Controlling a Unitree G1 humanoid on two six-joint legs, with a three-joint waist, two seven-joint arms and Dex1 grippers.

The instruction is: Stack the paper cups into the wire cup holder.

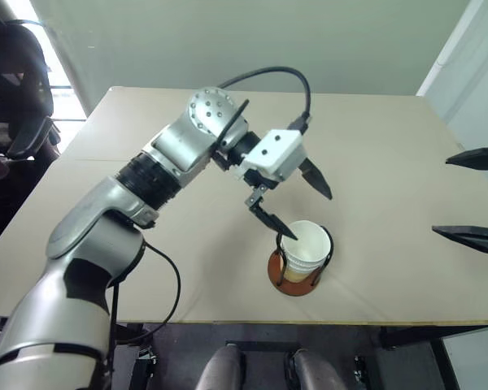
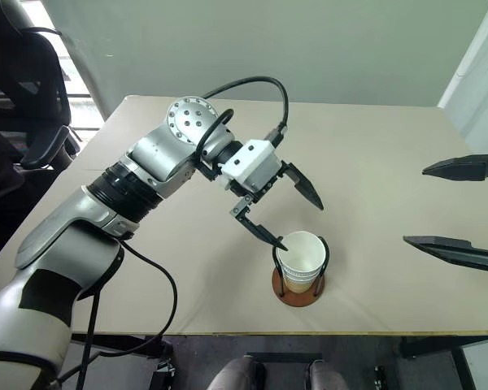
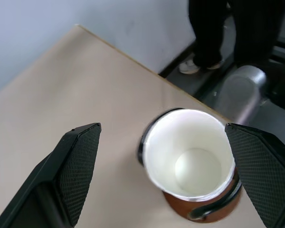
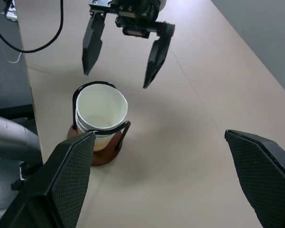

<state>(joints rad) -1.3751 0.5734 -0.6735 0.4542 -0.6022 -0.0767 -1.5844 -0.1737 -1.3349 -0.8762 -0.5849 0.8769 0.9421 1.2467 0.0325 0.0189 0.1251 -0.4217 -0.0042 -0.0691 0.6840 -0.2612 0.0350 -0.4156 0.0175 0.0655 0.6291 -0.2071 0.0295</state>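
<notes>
The paper cups (image 1: 307,246) sit nested in the wire cup holder (image 1: 297,280) near the tabletop's (image 1: 146,203) front edge, just below the left gripper (image 1: 301,207), whose jaws stand wide apart and hold nothing. White rims are stacked between black loops on the reddish-brown base. The right gripper (image 1: 472,195), jaws spread and empty, hangs well apart by the right edge.

I see the small white-rimmed, tan-walled paper cups (image 1: 307,248) nested upright into one stack, low and right of centre in my head view. They sit inside the wire cup holder (image 1: 297,282), a round reddish-brown disc base with black wire loops rising beside the stack, near the table's front edge.
</notes>
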